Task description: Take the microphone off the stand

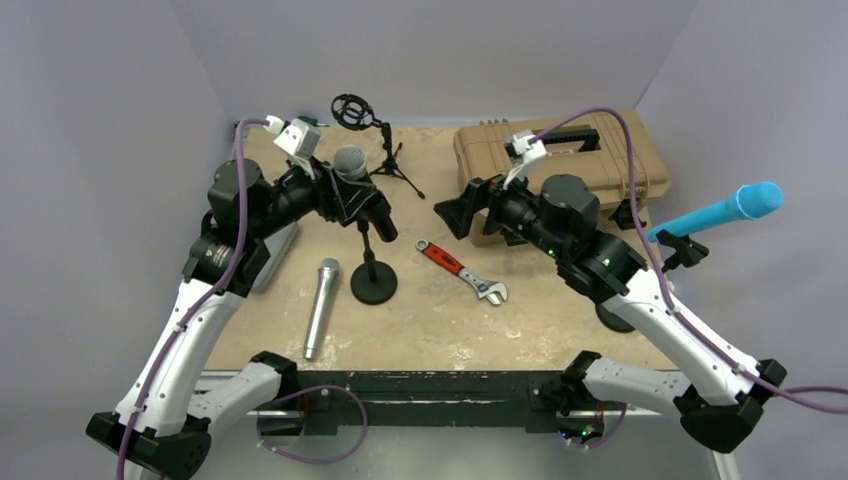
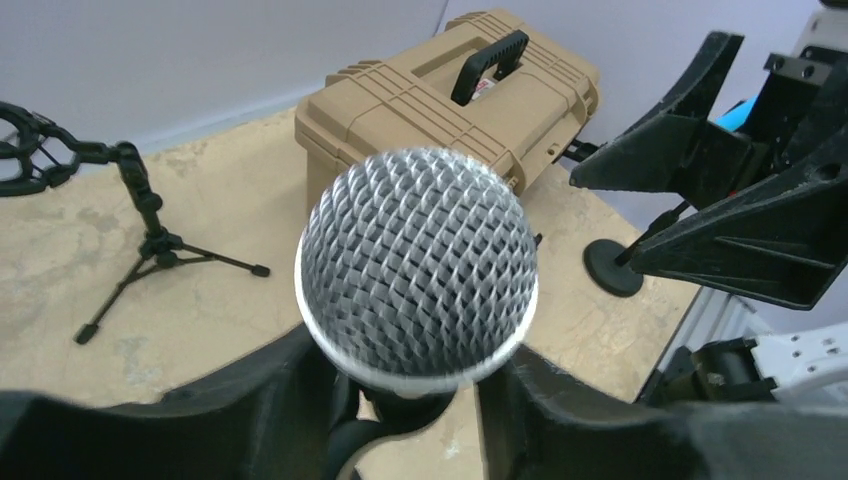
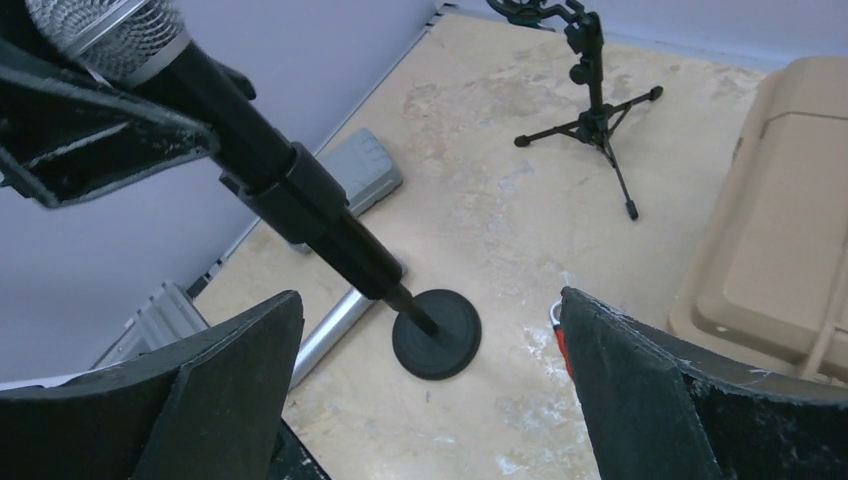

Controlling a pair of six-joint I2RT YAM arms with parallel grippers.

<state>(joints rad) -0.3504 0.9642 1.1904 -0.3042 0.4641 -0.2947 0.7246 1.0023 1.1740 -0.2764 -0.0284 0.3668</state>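
Observation:
The microphone point(image 1: 350, 161) has a silver mesh head point(image 2: 418, 265) and a black body point(image 3: 225, 110). It sits tilted in the holder of a black stand point(image 1: 365, 248) with a round base point(image 3: 436, 334). My left gripper point(image 1: 343, 192) is half open around the microphone just below the head, with one finger point(image 2: 250, 405) on each side of the neck. My right gripper point(image 1: 455, 213) hangs open to the right of the stand, above the table. In its wrist view the right gripper point(image 3: 430, 298) has only the stand base and table between its fingers.
A silver microphone point(image 1: 322, 305) lies left of the stand base. A red-handled wrench point(image 1: 462, 272) lies to its right. A tan case point(image 1: 580, 165) stands at the back right, a small tripod point(image 1: 378, 140) at the back. A blue microphone point(image 1: 720, 212) is on the right, a grey box point(image 3: 355, 180) on the left.

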